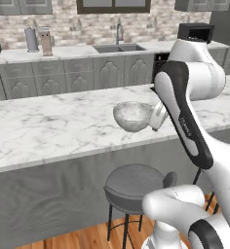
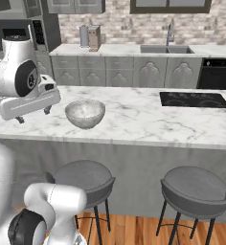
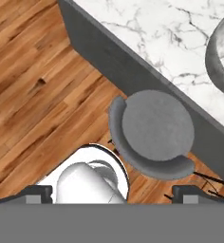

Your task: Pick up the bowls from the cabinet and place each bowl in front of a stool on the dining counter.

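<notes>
The round grey-white marbled stone bowl (image 2: pixel 85 113) sits upright on the long white marble table (image 2: pixel 148 119), near its front edge and directly behind a round grey cushioned stool (image 2: pixel 84 178), so that seat looks served. The tool (image 3: pixel 112 195) stands wide and holds nothing, its dark fingertips (image 3: pixel 37 193) looking down over the stool from beside the bowl, seemingly clear of it.
</notes>
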